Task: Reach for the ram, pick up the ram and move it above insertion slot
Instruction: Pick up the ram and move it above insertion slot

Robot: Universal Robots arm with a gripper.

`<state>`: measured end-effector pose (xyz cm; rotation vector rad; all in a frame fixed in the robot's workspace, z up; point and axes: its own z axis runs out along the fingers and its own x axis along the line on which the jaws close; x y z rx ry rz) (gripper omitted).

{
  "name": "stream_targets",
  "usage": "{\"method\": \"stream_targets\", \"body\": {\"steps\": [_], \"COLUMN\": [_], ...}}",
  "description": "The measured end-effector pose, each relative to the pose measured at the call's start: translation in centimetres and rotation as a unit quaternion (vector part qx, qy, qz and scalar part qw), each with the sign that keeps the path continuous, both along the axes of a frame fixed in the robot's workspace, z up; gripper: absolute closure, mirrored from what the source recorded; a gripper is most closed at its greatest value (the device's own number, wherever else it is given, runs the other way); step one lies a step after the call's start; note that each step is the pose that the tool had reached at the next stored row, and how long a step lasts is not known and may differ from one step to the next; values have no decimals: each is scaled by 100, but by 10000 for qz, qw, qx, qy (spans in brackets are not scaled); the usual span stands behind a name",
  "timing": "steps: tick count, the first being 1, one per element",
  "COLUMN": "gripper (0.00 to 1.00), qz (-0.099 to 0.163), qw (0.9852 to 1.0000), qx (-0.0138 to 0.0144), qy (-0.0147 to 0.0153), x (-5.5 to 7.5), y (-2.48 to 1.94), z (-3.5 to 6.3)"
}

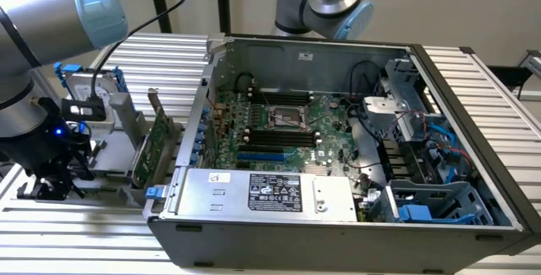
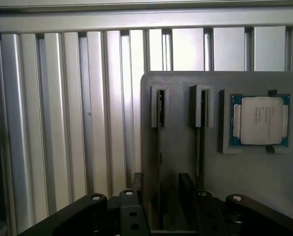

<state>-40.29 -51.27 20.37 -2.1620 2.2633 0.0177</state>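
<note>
Wrist view: tool (image 2: 161, 184) is open, gripping nothing, jaws seemingly either side of the ram (image 2: 160, 105), which stands edge-on in a grey holder (image 2: 245, 172) on the desk (image 2: 63, 123). Light, stiff and fragile, I reckon, so pinch it gently mid-length.

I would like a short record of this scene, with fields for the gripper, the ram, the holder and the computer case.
gripper: open, one finger on each side of the ram, not gripping it
ram: edge-on in a holder slot
holder: gray, on the slatted table, also carries a processor chip
computer case: open, motherboard and black memory slots exposed
</note>
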Motion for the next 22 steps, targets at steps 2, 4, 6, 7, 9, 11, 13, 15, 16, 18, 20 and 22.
{"method": "stream_targets", "body": {"steps": [2, 4, 6, 7, 9, 11, 13, 15, 16, 18, 20, 22], "gripper": [58, 58, 60, 60, 66, 73, 73, 75, 75, 82, 87, 87], "qz": [6, 12, 17, 19, 24, 28, 30, 31, 31, 31, 31, 31], "qw": [10000, 10000, 10000, 10000, 10000, 10000, 10000, 10000, 10000, 10000, 10000, 10000], "qx": [0, 0, 0, -1, 0, 0, 0, 0, 0, -1, -6, -23], "qy": [0, 0, 0, 0, 1, 0, 1, 0, 0, 2, 10, 25], "x": [-3, -6, -7, -7, -8, -8, -8, -8, -8, -8, -7, -7], "y": [1, 1, 2, 2, 2, 2, 2, 2, 2, 2, 3, 2], "z": [-16, -30, -41, -45, -49, -52, -54, -56, -56, -55, -57, -57]}}
